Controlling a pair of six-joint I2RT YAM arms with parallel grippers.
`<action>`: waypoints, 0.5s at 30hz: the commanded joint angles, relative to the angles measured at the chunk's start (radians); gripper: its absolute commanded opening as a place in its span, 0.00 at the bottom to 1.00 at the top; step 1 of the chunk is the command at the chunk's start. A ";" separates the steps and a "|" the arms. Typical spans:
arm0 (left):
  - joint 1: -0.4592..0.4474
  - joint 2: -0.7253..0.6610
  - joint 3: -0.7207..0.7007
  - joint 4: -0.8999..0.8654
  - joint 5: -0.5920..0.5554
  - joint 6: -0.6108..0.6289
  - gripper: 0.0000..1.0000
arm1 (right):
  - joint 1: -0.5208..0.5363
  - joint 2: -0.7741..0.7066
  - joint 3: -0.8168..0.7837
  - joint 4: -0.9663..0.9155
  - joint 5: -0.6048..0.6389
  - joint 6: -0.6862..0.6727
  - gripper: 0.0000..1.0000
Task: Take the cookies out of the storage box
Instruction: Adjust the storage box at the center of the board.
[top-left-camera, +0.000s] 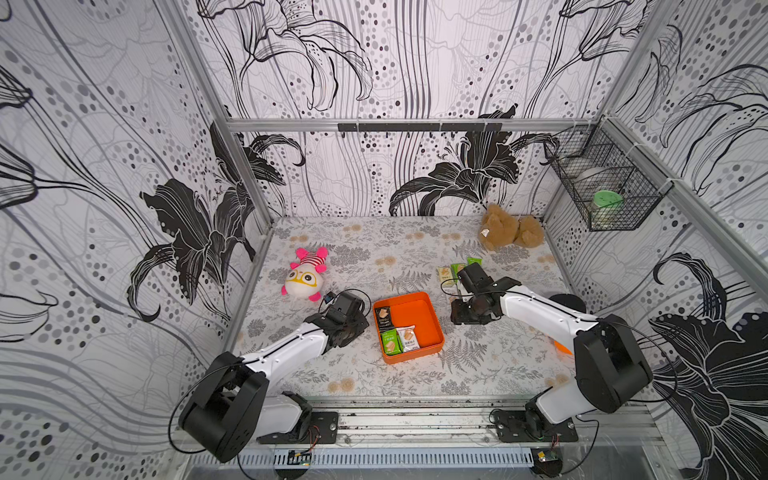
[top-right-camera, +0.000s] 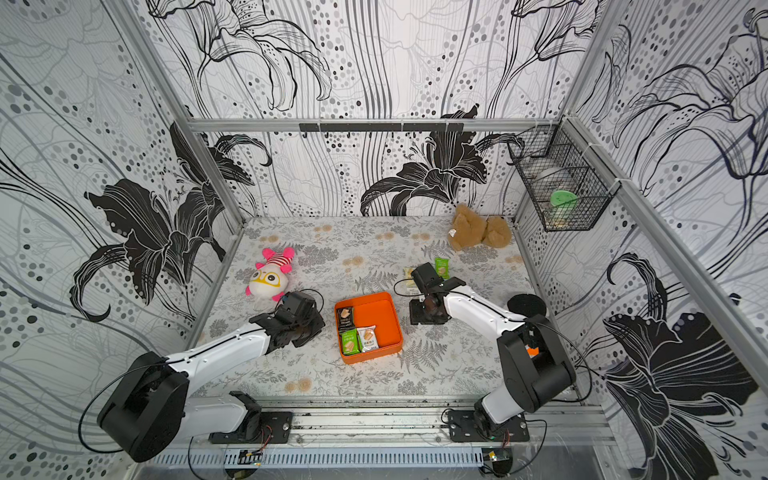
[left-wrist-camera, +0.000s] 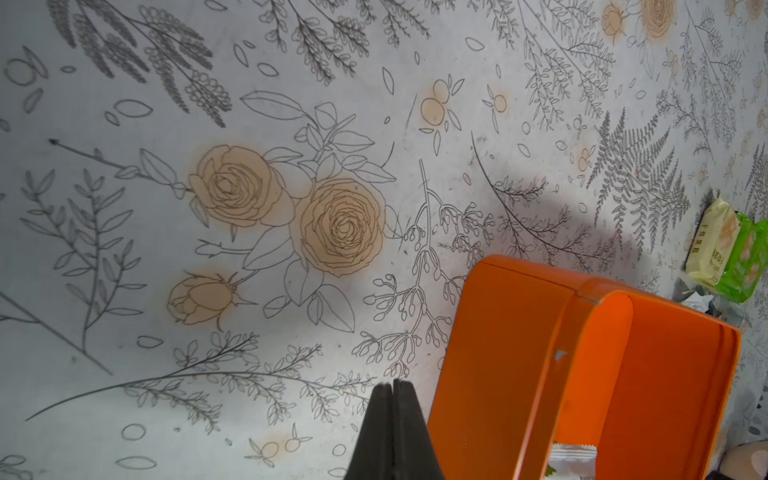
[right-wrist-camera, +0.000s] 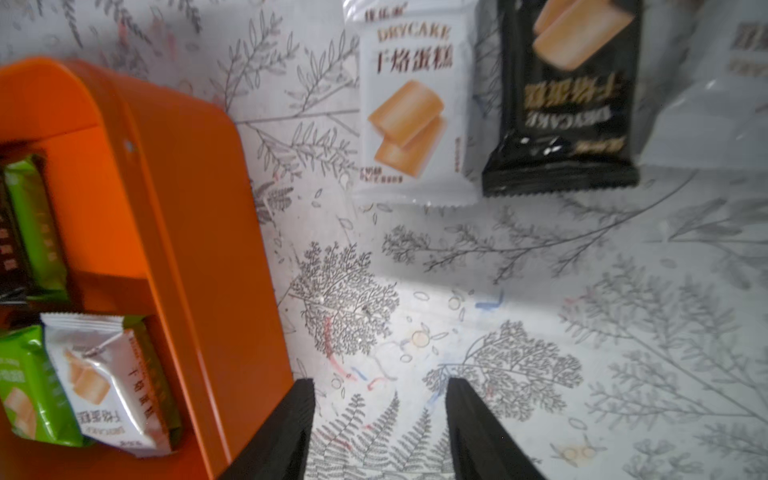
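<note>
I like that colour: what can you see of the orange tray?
The orange tray is shallow and square, with rounded corners, low walls and a plastic-looking surface. It lies flat near the middle of the flowered table. A black packet, a green packet and a white packet crowd one side; the rest is bare.

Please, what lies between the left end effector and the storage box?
Just bare tablecloth separates the left end effector from the storage box, per the left wrist view.
</note>
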 joint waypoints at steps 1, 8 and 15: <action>-0.019 0.047 0.051 0.048 -0.002 -0.002 0.00 | 0.039 -0.013 -0.030 0.032 -0.013 0.066 0.56; -0.029 0.143 0.110 0.071 0.007 0.021 0.00 | 0.110 0.004 -0.049 0.064 -0.026 0.108 0.56; -0.031 0.216 0.171 0.082 0.013 0.044 0.00 | 0.191 0.057 -0.019 0.069 -0.037 0.144 0.56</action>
